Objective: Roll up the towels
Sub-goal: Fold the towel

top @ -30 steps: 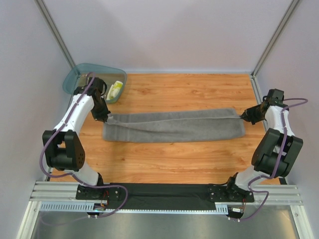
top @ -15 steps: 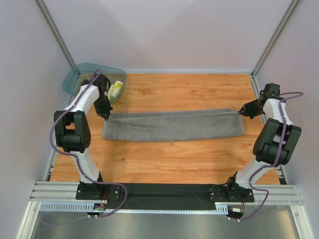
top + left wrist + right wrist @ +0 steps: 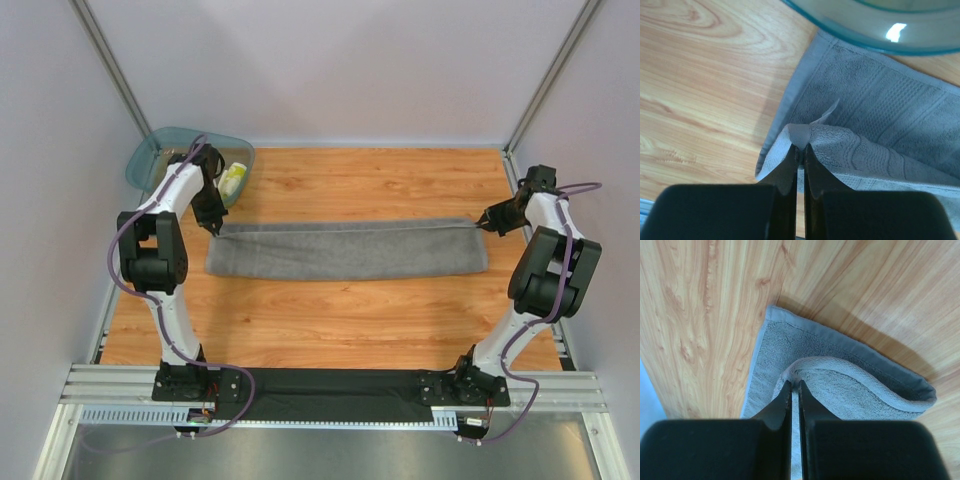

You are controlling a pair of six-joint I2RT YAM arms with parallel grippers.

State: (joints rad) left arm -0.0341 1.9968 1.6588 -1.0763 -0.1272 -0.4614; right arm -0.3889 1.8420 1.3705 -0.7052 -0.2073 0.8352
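Your left gripper (image 3: pixel 800 150) and right gripper (image 3: pixel 795 386) each pinch a corner of the long grey terry towel (image 3: pixel 345 252), apparently folded lengthwise but not yet rolled, and the small yellow-and-white patterned cloth (image 3: pixel 232 180) looks untouched.

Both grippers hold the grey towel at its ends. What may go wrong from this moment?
1. The left gripper and right gripper each pinch only a thin fold of the grey towel; a strong pull may slip it out.
2. The teal tub lies close beside the left gripper; the arm may knock it.
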